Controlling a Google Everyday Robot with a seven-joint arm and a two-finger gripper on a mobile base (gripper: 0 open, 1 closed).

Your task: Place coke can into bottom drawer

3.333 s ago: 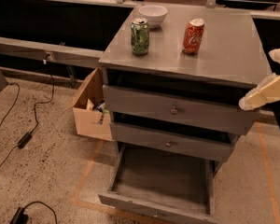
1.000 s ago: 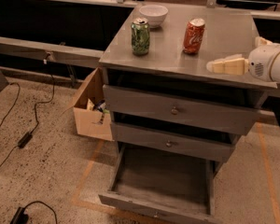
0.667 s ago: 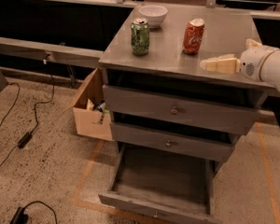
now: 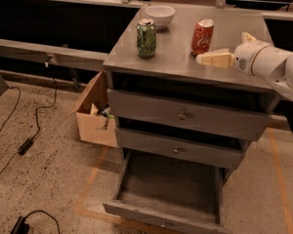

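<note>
coke can [image 4: 202, 36]: we see red-orange, white script
green soda can [image 4: 146, 38]: green
gripper [image 4: 212, 59]: cream, just right of our coke can
bottom drawer [image 4: 171, 183]: plain grey

The arm [image 4: 288, 72] is seen at the right edge of the view, its white rounded casing laid out leftward and roughly level. It is ended by a white cylindrical wrist [image 4: 253, 57], on which the gripper [image 4: 215, 59] is mounted. The gripper is beige, is pointed horizontally to the left, and is held low over the right part of the tabletop [image 4: 171, 52], near its front edge.
</note>
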